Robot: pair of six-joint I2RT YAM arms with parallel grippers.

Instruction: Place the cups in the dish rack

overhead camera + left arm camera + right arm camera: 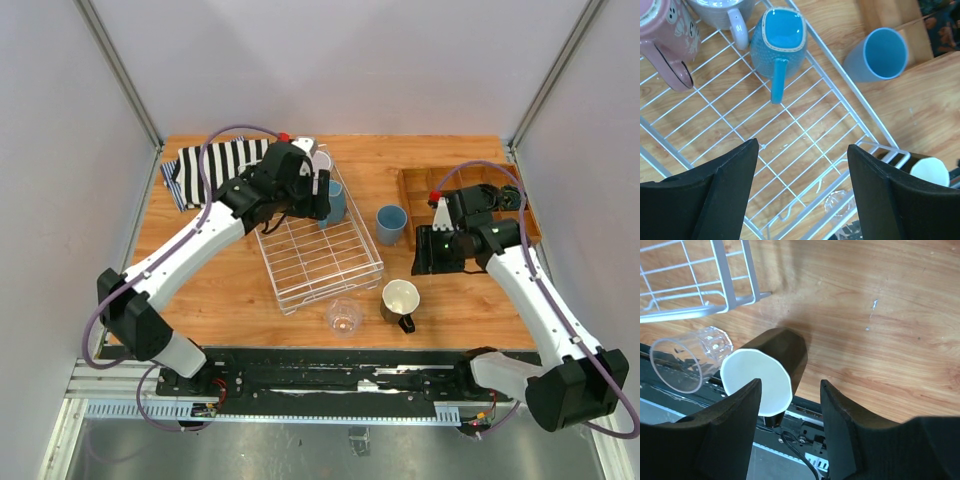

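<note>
Hovering spread and empty above the dish rack (840,85), near the racked blue mug (780,42), is the left claw (802,147); the right claw (790,385), also spread, frames the dark mug (785,347) on the tabletop (890,315), apparently for grasping.

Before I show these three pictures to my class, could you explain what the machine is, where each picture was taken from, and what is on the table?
It is two robot arms, each ending in a two-finger gripper. One picture looks down from above; the other two come from cameras on the left and right wrists. The left gripper is open and empty over the white wire dish rack, which holds a pink mug, a grey mug and a blue mug. Outside it on the table are a light blue tumbler, a clear glass and a dark mug. The right gripper, open and empty, is near the dark mug.
</note>
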